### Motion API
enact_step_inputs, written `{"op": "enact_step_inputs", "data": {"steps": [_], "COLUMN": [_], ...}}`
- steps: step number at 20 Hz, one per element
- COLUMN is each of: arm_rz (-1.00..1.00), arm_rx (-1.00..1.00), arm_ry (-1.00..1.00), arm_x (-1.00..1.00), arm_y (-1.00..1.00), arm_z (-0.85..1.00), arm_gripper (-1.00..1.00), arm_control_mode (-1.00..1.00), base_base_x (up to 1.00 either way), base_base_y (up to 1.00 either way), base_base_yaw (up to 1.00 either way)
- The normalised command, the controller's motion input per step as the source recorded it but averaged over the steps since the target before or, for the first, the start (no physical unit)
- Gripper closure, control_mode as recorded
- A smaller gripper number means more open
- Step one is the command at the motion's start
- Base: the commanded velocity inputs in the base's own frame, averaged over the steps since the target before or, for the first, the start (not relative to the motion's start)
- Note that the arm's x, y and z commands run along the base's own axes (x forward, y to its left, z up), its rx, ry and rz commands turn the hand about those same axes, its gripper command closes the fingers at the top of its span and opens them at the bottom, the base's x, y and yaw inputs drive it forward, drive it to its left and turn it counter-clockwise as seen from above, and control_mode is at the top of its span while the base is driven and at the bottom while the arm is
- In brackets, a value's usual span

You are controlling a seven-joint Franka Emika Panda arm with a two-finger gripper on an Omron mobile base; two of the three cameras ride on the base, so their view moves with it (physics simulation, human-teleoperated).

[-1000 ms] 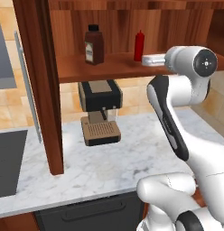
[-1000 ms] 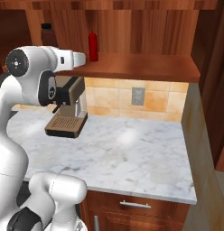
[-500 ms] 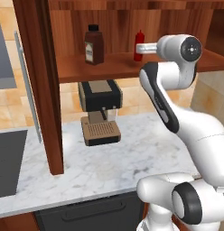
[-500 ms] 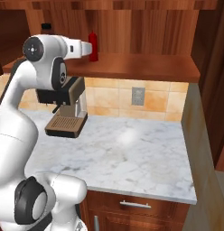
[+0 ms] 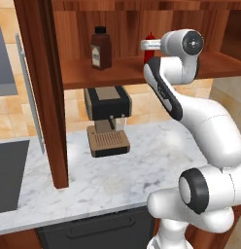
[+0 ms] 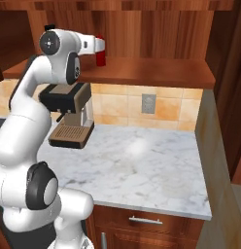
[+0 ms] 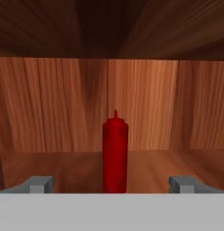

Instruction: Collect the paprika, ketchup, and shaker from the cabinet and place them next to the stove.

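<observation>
Red ketchup (image 7: 115, 153) is standing upright on the cabinet (image 5: 44, 87) shelf, centred ahead of the claw (image 7: 113, 184), whose jaws are standing wide and holding nothing. Paprika (image 5: 101, 48) is sitting on the same shelf, well left of the ketchup. Coffee machine (image 5: 108, 119) is resting on the marble tabletop (image 5: 142, 165) below.

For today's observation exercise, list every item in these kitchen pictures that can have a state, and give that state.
ketchup: upright on the cabinet shelf, ungrasped.
paprika: upright on the same shelf, cap on.
cabinet: open, shelf exposed.
end effector: open, fingers either side of the ketchup, not touching.
coffee machine: on the counter, no cup under it.
</observation>
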Motion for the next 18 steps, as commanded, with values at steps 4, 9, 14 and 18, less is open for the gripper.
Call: {"op": "enact_step_inputs", "data": {"steps": [4, 9, 14, 18], "arm_rz": [0.00, 0.00, 0.00, 0.00], "arm_rx": [0.00, 0.00, 0.00, 0.00], "arm_ry": [0.05, 0.03, 0.01, 0.01], "arm_x": [0.60, 0.52, 0.40, 0.36], "arm_y": [0.00, -0.05, -0.10, -0.04], "arm_z": [0.00, -0.06, -0.08, -0.10], "arm_gripper": [-1.00, -1.00, -1.00, -1.00], "arm_control_mode": [-1.00, -1.00, -1.00, -1.00], "base_base_x": [0.00, 0.00, 0.00, 0.00], "base_base_y": [0.00, 0.00, 0.00, 0.00], "base_base_yaw": [0.00, 0.00, 0.00, 0.00]}}
